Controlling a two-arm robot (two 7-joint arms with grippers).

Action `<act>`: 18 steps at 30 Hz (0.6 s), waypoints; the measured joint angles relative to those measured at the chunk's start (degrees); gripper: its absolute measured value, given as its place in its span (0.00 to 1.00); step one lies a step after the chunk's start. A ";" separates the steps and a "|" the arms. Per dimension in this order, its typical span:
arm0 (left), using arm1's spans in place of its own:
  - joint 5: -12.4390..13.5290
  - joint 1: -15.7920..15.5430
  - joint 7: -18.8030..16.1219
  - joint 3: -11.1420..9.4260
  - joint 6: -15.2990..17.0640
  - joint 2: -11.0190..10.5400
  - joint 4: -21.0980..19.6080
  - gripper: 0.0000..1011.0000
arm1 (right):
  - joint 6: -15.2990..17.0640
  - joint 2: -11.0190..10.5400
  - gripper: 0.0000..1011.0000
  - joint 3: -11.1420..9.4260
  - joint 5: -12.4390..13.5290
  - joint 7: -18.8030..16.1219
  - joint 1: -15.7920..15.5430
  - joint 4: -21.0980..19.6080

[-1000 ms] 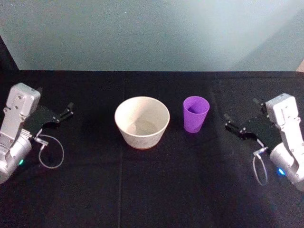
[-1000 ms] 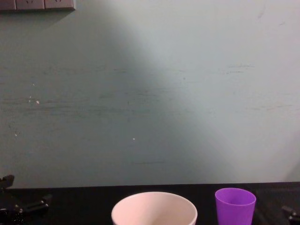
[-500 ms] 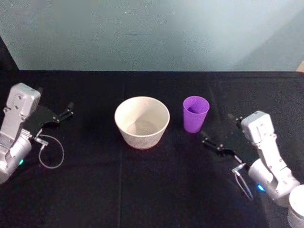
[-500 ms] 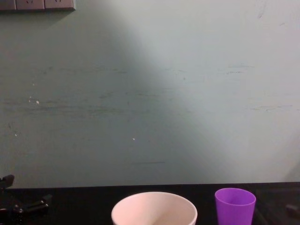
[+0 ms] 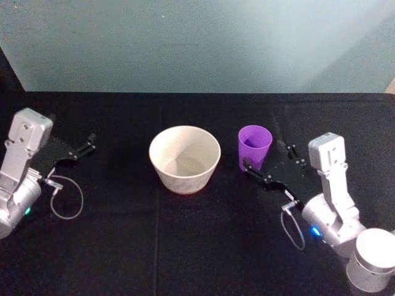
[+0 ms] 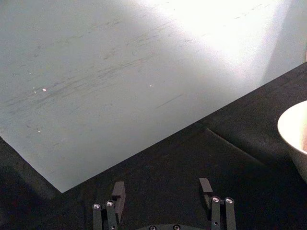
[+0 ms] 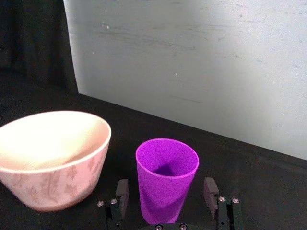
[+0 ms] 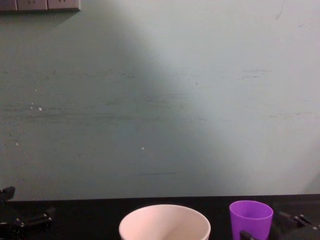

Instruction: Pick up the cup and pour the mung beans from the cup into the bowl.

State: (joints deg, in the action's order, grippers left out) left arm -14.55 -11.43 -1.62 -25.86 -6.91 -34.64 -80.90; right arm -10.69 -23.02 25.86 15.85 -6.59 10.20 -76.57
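Cup (image 5: 254, 147) being flanked by right hand (image 5: 269, 158), fingers (image 7: 209, 188) apart for side grasp, at bowl's (image 5: 184, 159) 3 o'clock; left hand (image 5: 90, 142) parked, fingers apart, at 9 o'clock.

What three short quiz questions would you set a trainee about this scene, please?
1. True or false: the cup lies tipped on its side.
2. Which jaws stand open with the cup between them? A) left jaws B) right jaws C) neither
3. Fill in: by the robot's own sides, the bowl stands on the cup's ____ side.
Key: 1 false, it stands upright; 2 B; 3 left.
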 joint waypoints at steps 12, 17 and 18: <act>0.00 0.00 0.00 0.00 0.00 0.00 0.00 0.99 | 0.21 3.64 0.99 -1.44 1.42 -2.76 3.15 4.30; 0.00 0.00 0.00 0.00 0.00 0.00 0.00 0.99 | 0.34 4.95 0.99 -2.19 2.12 -4.62 4.61 6.67; 0.00 0.00 0.00 0.00 0.00 0.00 0.00 0.99 | 0.34 4.95 0.99 -2.19 2.12 -4.62 4.61 6.67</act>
State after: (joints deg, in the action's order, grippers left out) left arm -14.55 -11.43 -1.62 -25.86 -6.91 -34.64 -80.90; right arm -10.35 -18.06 23.67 17.97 -11.21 14.81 -69.90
